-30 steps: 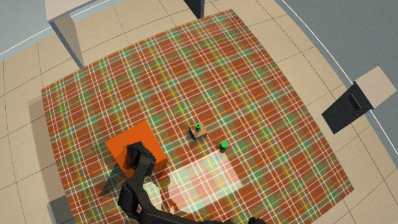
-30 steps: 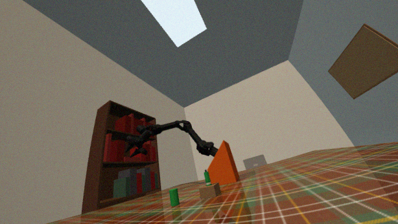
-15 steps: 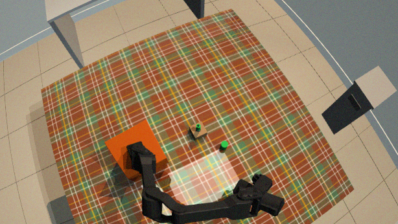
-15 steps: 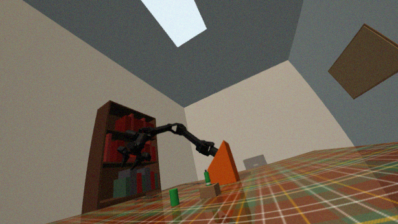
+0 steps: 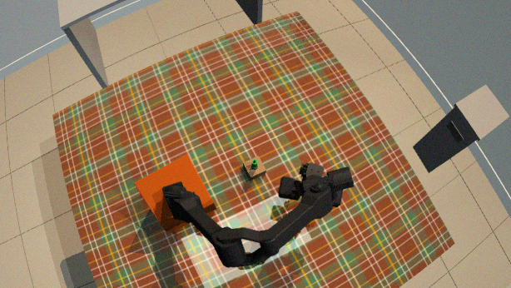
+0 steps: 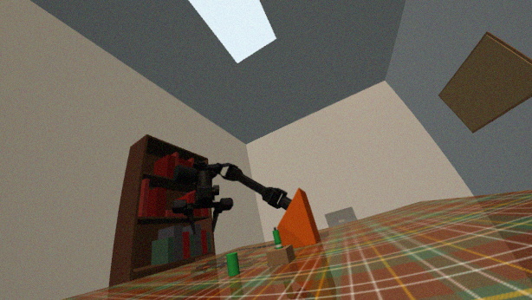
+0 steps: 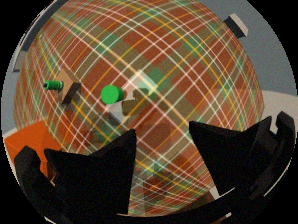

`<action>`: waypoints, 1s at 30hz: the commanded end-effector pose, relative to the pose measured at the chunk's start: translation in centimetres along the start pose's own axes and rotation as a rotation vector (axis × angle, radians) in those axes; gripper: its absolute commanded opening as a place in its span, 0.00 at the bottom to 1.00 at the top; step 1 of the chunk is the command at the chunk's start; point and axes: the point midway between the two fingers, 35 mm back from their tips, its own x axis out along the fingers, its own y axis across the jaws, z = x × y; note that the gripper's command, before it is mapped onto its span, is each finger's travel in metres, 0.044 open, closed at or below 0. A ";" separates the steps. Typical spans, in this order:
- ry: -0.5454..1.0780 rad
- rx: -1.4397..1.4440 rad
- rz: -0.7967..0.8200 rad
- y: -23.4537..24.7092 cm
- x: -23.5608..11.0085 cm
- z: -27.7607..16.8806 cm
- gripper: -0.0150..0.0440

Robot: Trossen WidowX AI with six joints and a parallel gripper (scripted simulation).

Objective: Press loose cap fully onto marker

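Observation:
The green marker (image 5: 254,164) (image 6: 276,238) (image 7: 52,85) stands upright in the tan holder block (image 5: 260,171) (image 6: 277,257) (image 7: 71,88), its dark tip bare. The green cap (image 6: 233,264) (image 7: 110,94) stands upright on the table, apart from the block. In the top view the cap is hidden under the arm's end. My gripper (image 6: 204,231) (image 7: 163,129) is open and empty, fingers pointing down. It hangs above the table, higher than the cap and off to one side of it. In the wrist view the cap lies beyond and left of the fingertips.
A large orange block (image 5: 185,175) (image 6: 296,225) (image 7: 29,145) stands by the arm's base, on the holder's left in the top view. The plaid tabletop (image 5: 233,83) carries a bright light patch. A bookcase (image 6: 123,217) and a dark cabinet (image 5: 441,146) stand beyond the table.

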 end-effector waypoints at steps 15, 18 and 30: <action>0.116 -0.197 0.082 6.5 4.1 4.4 0.69; 0.117 -0.197 0.082 6.7 5.1 4.2 0.69; 0.117 -0.197 0.082 6.8 6.8 4.0 0.69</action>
